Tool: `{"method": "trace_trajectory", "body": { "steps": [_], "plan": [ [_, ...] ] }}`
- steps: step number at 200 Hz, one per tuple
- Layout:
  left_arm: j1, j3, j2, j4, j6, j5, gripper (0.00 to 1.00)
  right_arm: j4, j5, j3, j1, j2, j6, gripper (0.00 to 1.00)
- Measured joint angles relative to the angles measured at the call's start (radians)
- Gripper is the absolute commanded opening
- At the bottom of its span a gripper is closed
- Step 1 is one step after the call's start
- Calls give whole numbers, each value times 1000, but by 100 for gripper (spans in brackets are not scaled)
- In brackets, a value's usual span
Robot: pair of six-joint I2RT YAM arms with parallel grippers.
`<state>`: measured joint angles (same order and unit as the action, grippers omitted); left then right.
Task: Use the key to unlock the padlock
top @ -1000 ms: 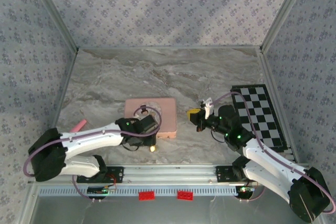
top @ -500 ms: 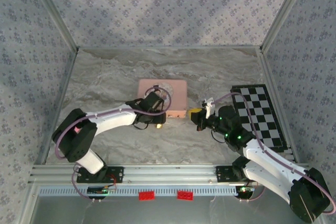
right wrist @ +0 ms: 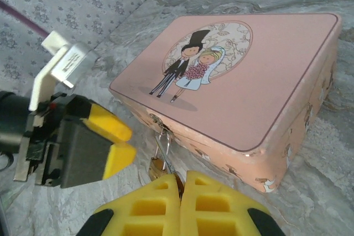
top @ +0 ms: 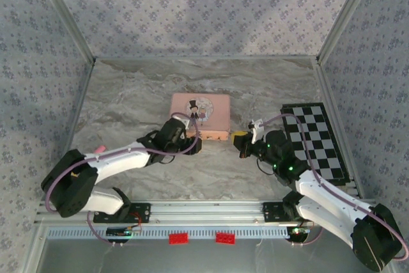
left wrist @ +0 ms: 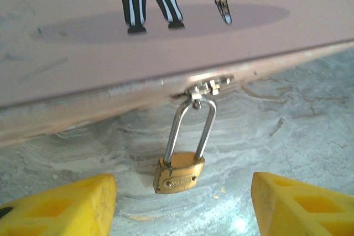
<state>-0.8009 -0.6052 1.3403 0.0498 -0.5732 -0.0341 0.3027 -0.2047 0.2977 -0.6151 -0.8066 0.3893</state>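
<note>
The small brass padlock (left wrist: 178, 173) lies on the marble, its thin shackle hooked through the hasp (left wrist: 207, 87) on the front of the pink box (top: 217, 103). My left gripper (left wrist: 182, 208) is open, with a yellow finger on each side just short of the padlock and nothing between them. My right gripper (right wrist: 181, 176) is shut on the key (right wrist: 168, 160). The key's thin blade sticks out beside the padlock (right wrist: 156, 167) and toward the box (right wrist: 249, 81). The left gripper (right wrist: 123, 141) is close on the left in the right wrist view. In the top view both grippers, left (top: 192, 144) and right (top: 240, 140), sit at the box's front edge.
A black-and-white checkered board (top: 316, 139) lies at the right edge of the table. A small pink object (top: 98, 151) lies at the left, beside the left arm. Patterned walls enclose the table on three sides.
The pink box has shifted back and to the right, and its cartoon lid now shows. The left arm swung along with it and then drew back slightly. The right arm has hardly moved.
</note>
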Motion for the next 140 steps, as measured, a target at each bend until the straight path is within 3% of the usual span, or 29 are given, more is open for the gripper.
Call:
{"method": "trace_trajectory", "body": {
  "steps": [79,140],
  "plan": [
    [0,104,67,270,24,-54,66,71,35,-28,-34,-1,76,0],
    [3,97,159,291,31,-31,64,76,43,-28,-51,-1,79,0]
  ]
}}
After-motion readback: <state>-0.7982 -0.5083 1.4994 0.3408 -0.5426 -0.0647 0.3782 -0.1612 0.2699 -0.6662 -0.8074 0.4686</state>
